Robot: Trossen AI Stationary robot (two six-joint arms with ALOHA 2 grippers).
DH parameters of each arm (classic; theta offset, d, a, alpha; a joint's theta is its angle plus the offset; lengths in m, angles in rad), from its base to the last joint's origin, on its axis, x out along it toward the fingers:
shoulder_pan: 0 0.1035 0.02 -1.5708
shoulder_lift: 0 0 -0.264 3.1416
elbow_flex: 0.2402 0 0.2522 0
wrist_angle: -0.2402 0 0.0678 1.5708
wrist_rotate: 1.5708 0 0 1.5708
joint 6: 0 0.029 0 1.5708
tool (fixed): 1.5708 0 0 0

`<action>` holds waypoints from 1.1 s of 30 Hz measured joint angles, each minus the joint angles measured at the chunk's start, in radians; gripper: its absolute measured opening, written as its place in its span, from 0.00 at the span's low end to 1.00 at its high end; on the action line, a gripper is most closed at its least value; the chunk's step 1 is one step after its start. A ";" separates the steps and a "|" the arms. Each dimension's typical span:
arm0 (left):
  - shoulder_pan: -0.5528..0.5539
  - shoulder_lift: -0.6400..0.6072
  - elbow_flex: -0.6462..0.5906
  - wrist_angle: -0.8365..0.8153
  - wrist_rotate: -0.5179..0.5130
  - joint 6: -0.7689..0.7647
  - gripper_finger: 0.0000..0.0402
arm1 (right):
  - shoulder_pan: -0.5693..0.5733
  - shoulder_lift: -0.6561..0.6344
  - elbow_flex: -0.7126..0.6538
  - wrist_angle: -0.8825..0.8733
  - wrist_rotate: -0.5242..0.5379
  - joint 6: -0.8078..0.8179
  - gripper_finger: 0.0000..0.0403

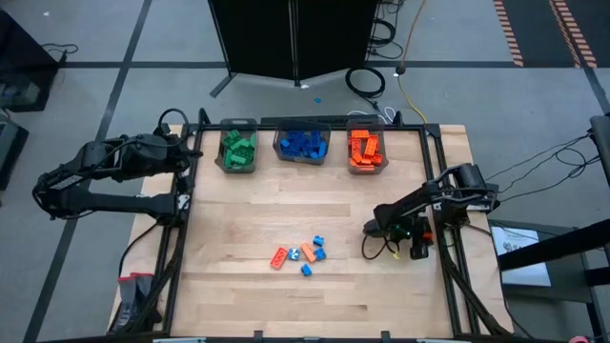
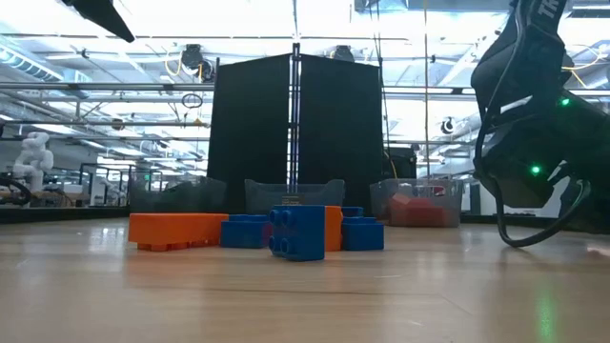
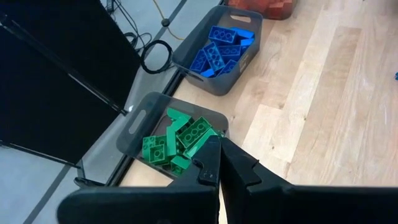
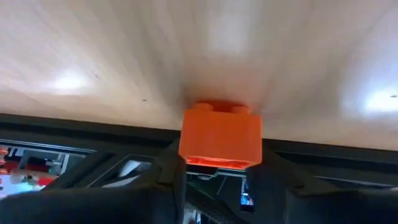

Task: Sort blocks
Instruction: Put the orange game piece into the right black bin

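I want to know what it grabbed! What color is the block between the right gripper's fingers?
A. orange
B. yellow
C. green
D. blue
A: in the right wrist view, an orange block sits squeezed between the right gripper's two dark fingers, low over the wooden table.
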 joint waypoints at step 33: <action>0.000 0.000 0.000 -0.002 0.000 0.009 0.00 | -0.317 0.000 0.534 0.167 0.472 0.222 0.27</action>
